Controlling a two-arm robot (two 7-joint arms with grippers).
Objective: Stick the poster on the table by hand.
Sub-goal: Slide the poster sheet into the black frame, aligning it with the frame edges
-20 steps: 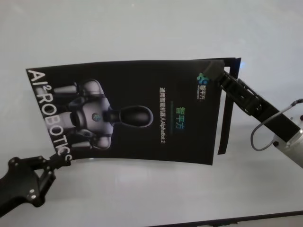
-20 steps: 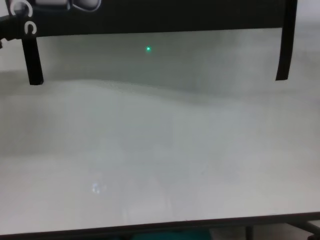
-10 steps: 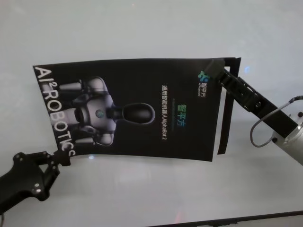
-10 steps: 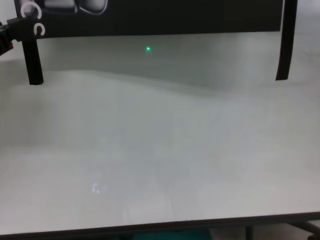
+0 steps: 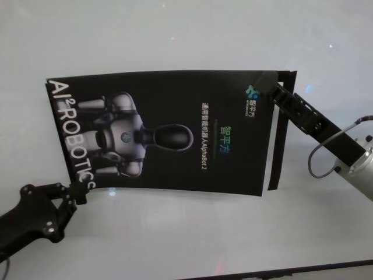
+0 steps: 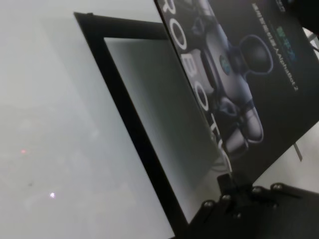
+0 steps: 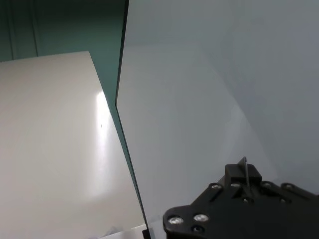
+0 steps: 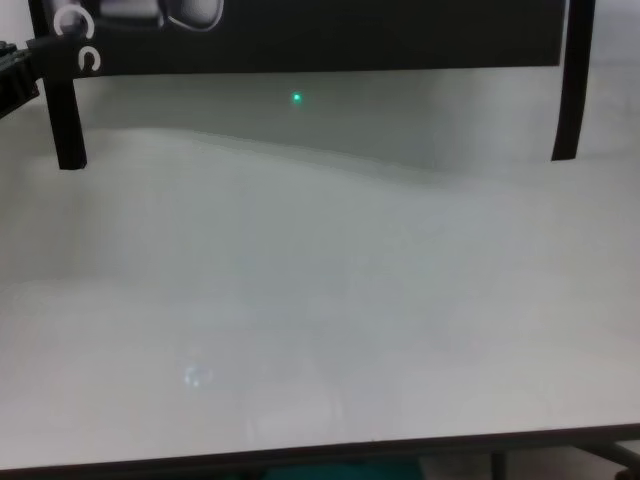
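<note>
White and glossy, the counter (image 5: 175,245) fills nearly every view, with its thin dark near edge seen low in the head and chest views. Above it the poster (image 5: 169,137) is held spread between both arms, apparently not yet laid flat: in the chest view its lower edge hangs clear of the surface, and a soft shadow is cast beneath it.

The left end effector (image 5: 78,191) is clenched on the poster's near-left corner, just by the last letters of the white lettering. The right end effector (image 5: 274,90) is clamped on the far-right corner, beside the small logo. Two narrow black strips are seen on the counter near the sheet's short ends, the left strip (image 8: 65,110) and the right strip (image 8: 570,85); they are judged to be two sides of a black frame marked there.

Compared with a second ago, the sheet has been carried slightly toward the robot's right: its left edge and the left end effector are now found further right in the head view, while the right end effector has barely shifted. The bow in the lower edge has also been reduced, so the sheet is pulled flatter.

From this it is judged that positioning and tensioning are nearly finished, and that lowering and pressing the poster onto the frame on the counter remain to be done.
</note>
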